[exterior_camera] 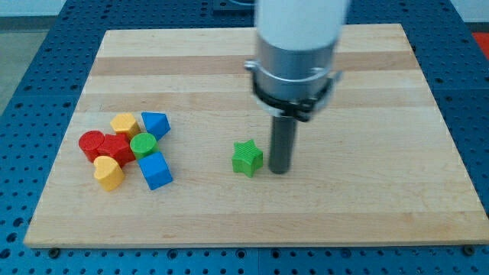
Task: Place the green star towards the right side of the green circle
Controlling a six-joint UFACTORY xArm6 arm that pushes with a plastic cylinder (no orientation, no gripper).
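Note:
The green star lies near the middle of the wooden board. The green circle sits in a cluster of blocks at the view's left, well apart from the star. My tip rests on the board just to the right of the green star, very close to it or touching its right side. The rod hangs from a white and grey arm body at the view's top middle.
Around the green circle lie a red circle, a red block, a yellow hexagon, a yellow heart, a blue triangle-like block and a blue cube. The wooden board lies on a blue perforated table.

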